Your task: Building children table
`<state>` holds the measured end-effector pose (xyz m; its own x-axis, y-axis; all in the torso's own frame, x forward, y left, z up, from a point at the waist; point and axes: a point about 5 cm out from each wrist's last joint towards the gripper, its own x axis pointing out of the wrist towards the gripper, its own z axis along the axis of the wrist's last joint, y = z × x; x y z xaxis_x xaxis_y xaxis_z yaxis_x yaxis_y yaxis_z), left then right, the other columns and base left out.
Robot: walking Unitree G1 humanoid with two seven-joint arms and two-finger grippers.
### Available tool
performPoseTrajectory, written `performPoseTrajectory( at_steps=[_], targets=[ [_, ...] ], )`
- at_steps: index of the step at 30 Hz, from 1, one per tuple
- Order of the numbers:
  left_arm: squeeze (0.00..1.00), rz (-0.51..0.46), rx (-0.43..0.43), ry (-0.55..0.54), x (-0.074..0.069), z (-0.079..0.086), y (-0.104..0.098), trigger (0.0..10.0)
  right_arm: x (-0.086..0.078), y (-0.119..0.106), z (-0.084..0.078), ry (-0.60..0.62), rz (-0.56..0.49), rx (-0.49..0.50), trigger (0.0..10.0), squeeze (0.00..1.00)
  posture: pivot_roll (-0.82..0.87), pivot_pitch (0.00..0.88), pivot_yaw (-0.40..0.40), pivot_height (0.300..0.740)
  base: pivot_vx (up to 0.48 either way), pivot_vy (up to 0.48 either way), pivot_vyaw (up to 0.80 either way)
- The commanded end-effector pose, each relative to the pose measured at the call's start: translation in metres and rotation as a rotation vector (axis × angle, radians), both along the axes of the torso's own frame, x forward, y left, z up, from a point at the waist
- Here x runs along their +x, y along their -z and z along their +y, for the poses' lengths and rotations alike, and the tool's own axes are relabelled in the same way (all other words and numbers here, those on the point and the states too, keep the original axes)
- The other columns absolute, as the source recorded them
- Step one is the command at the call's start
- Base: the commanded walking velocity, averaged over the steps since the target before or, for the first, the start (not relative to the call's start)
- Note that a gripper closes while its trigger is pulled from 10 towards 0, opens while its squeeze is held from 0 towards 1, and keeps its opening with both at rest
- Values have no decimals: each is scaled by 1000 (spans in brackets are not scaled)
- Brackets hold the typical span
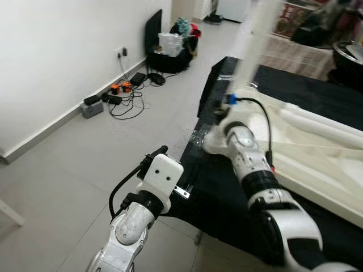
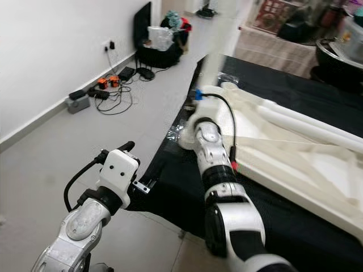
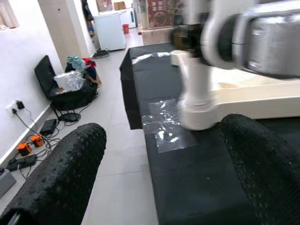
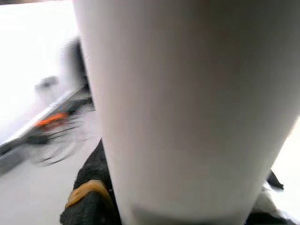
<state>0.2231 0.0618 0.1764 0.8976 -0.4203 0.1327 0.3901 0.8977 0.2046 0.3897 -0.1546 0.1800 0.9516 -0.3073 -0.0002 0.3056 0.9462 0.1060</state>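
We find the right pincer (image 2: 199, 116) closed around a white table leg (image 1: 256, 34) standing upright at the corner socket of the upturned children's table (image 2: 295, 144) on the black-covered tabletop (image 1: 224, 209), the left pincer (image 3: 159, 173) open and idle beside it; seating, we judge, needs straight downward pressure next.

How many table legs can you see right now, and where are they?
3, possibly more hidden. One leg stands upright at the corner of the upside-down tabletop, at the right gripper. Two legs lie side by side on the tabletop.
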Motion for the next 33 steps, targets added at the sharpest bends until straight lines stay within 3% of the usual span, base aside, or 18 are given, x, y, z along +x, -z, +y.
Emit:
performPoseTrajectory(
  at_steps=[1,3,4,9,10,14,15,16,17,20,21,22,23,24,26,28,32,33],
  targets=[
    [0,4,-2,16,0,-4,1,10000,-7,14,-9,101,79,-17,0,0,76,40,-128,740,0,0,0],
    [0,6,-2,16,0,-4,2,10000,-8,14,-1,89,94,-13,0,0,76,42,-129,740,0,0,0],
    [0,9,-2,18,-1,-5,2,10000,-7,17,15,34,114,29,10000,0,75,47,-132,740,0,0,0],
    [0,10,-4,16,-1,-5,2,10000,-1,13,32,-61,81,63,10000,0,75,47,-131,740,0,0,0],
    [0,11,-4,14,-1,-4,2,10000,0,7,36,-92,49,61,10000,1000,75,48,-131,740,0,0,0],
    [0,10,-4,12,-1,-3,2,10000,3,-3,39,-134,-5,64,10000,1000,74,52,-130,740,0,0,0],
    [0,10,-4,12,-1,-3,2,10000,4,-13,42,-197,-43,46,10000,1000,74,51,-131,740,0,0,0],
    [0,10,-4,12,-1,-4,2,10000,5,-22,46,-282,-72,48,10000,0,74,51,-131,740,0,0,0],
    [0,10,-4,12,-1,-3,2,10000,6,-28,51,-395,-81,87,10000,0,70,55,-129,740,0,0,0],
    [0,10,-4,12,-1,-3,2,10000,6,-32,53,-504,-92,115,10000,0,70,55,-129,740,0,0,0],
    [0,10,-4,13,0,-3,2,10000,5,-34,57,-624,-91,159,10000,0,69,56,-129,740,0,0,0],
    [0,10,-4,13,0,-3,2,10000,5,-34,57,-624,-91,159,10000,0,69,56,-129,740,0,0,0],
    [0,10,-4,14,0,-4,2,10000,4,-36,56,-759,-103,180,10000,0,72,56,-130,740,0,0,0],
    [0,10,-4,14,0,-4,2,10000,4,-36,56,-759,-103,180,10000,0,72,56,-130,740,0,0,0],
    [0,8,-5,13,0,-4,1,10000,-5,-38,48,-1080,-143,207,10000,0,74,59,-130,740,0,0,0],
    [0,7,-5,13,0,-4,1,10000,-14,-38,45,-1272,-166,208,10000,0,76,59,-129,740,0,0,0],
    [0,7,-8,14,0,-4,1,10000,-22,-29,48,-1455,-138,167,10000,0,80,60,-130,740,0,0,0],
    [0,7,-8,14,0,-4,1,10000,-22,-29,48,-1455,-138,167,10000,0,80,60,-130,740,0,0,0]
  ],
)
